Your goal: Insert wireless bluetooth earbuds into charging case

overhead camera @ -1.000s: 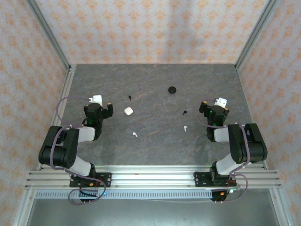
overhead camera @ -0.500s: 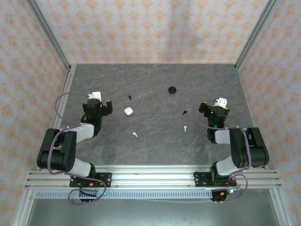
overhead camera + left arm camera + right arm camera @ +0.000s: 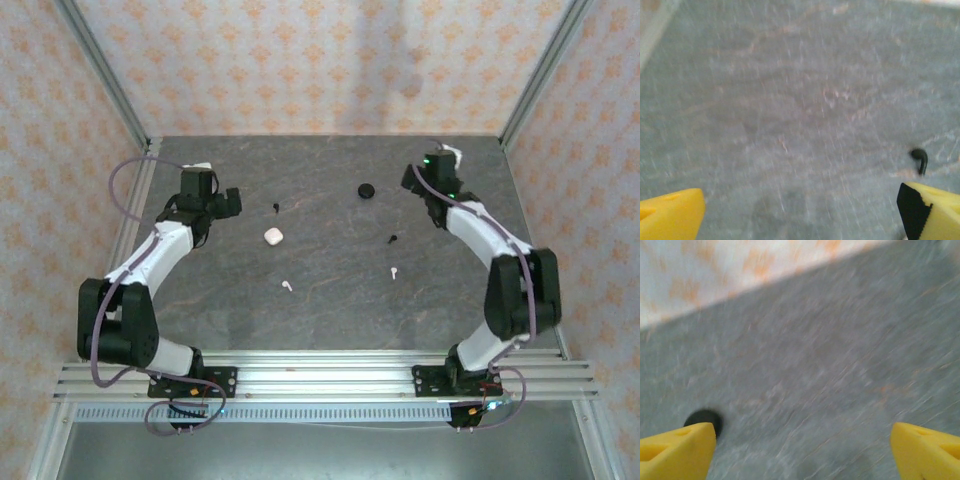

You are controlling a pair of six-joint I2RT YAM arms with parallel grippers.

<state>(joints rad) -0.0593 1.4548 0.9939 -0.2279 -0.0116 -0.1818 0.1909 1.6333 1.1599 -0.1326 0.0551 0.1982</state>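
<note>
Top external view: all four wireless bluetooth earbuds lie loose on the table [image 3: 200, 300], none seated in a case.

- **Earbuds:** The left white earbud [image 3: 286, 286] lies left of centre, toward the near edge. The right white earbud [image 3: 394, 271] lies right of centre. The left black earbud [image 3: 276, 208] sits farther back, and the right black earbud [image 3: 392, 239] is just behind the right white one.
- **Cases:** The white case [image 3: 272, 236] stands between the left black and left white earbuds. The black case [image 3: 367, 189] is behind centre, toward the far edge. Whether either lid is up cannot be told.
- **Left gripper [image 3: 222, 204]:** It hangs near the left edge, beside the left black earbud. In the left wrist view its yellow fingertips [image 3: 670, 212] stand wide apart with nothing between them. The black earbud lies just ahead of the other fingertip.
- **Right gripper [image 3: 418, 180]:** It hangs toward the far right corner, near the black case. In the right wrist view its fingertips [image 3: 927, 450] are likewise spread and empty, with the case just beyond one of them. Both wrist views are blurred.

Assessment: the step in hand is the first approach, and no insertion is done. The left gripper must next shift sideways to centre the black earbud between its fingers, descend to the tabletop and close fully, since the piece is tiny. The right appears bound for the black case, probably to steady or open it.
</note>
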